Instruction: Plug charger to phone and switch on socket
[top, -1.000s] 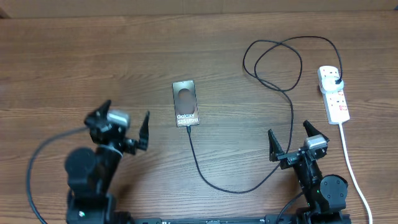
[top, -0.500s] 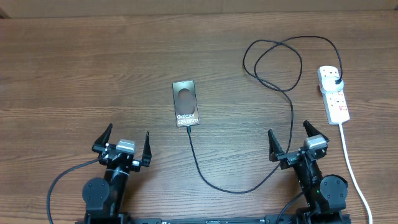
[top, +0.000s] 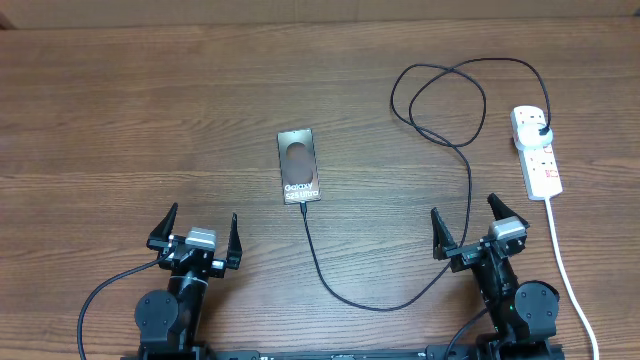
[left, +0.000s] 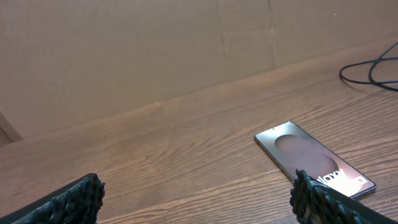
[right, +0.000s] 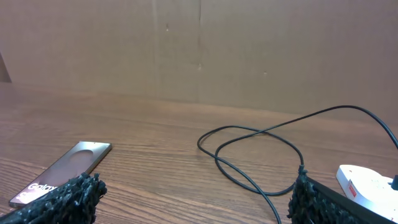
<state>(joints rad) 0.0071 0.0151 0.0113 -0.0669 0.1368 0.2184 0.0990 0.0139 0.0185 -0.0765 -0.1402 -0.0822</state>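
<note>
The phone (top: 298, 165) lies flat mid-table, lettering toward me; the left wrist view has the phone (left: 311, 158) ahead to the right, and the right wrist view has the phone (right: 62, 171) at its left. The black charger (top: 380, 304) runs from the phone's near edge, curves right, loops at the back and ends in a plug seated in the white socket (top: 537, 152) at far right. My left gripper (top: 197, 230) stands open near the front left, holding nothing. My right gripper (top: 465, 214) stands open at front right, the cable passing just beyond it.
The socket's white cord (top: 565, 270) trails toward the front edge right of my right arm. A brown cardboard wall (right: 199, 50) stands behind the table. In the right wrist view the cable loop (right: 261, 140) and socket end (right: 367, 183) lie ahead.
My left arm has drawn back toward the front edge and straightened, its open gripper now facing the far side. The right arm, phone, charger and socket have not moved.
</note>
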